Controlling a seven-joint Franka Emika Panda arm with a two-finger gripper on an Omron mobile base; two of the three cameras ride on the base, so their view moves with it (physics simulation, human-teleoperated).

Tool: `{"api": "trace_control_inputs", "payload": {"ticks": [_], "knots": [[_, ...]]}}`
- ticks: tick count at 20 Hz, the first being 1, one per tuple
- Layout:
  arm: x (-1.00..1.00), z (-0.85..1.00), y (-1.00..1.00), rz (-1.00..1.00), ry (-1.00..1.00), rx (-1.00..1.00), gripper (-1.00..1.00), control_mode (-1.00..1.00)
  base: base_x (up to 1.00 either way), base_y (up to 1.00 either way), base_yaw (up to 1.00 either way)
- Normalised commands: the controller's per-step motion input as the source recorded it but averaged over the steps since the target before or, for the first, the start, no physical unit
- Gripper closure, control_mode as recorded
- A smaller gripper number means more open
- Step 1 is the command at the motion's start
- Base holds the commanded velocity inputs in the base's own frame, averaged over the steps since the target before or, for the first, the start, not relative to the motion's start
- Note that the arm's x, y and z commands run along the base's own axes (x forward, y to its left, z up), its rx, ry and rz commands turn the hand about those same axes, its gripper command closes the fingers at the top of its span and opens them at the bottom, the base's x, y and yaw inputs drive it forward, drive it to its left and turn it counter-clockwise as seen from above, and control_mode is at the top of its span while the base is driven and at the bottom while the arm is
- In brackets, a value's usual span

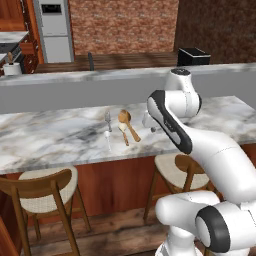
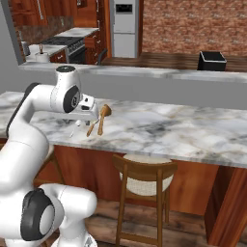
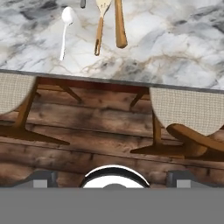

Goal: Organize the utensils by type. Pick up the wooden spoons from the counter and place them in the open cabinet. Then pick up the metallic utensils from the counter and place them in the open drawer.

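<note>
The claw [image 3: 112, 177] is standing wide open and gripping nothing, its tips sitting at six o'clock in the hand view, while the larger wooden spoon [image 3: 119, 24], the paler wooden spoon [image 3: 101, 24] and the slim metal spoon [image 3: 65, 30] are lying well apart from it toward twelve o'clock on the marble counter [image 3: 175, 52]. The left base view is also showing the fork [image 1: 107, 119] lying at about nine o'clock of the wooden spoons, where the hand view is cutting it off at the top edge. The hand view is showing two stool seats [image 3: 188, 111] below the counter edge.
</note>
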Motion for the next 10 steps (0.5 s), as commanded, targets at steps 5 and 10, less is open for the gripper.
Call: {"api": "trace_control_inputs", "payload": {"ticks": [5, 10], "knots": [[0.41, -0.21, 0.14, 0.09, 0.00, 0.00, -1.00, -1.00, 0.00, 0.00, 0.00], [0.50, -0.22, 0.04, 0.10, 0.00, 0.00, -1.00, -1.00, 0.00, 0.00, 0.00]]}}
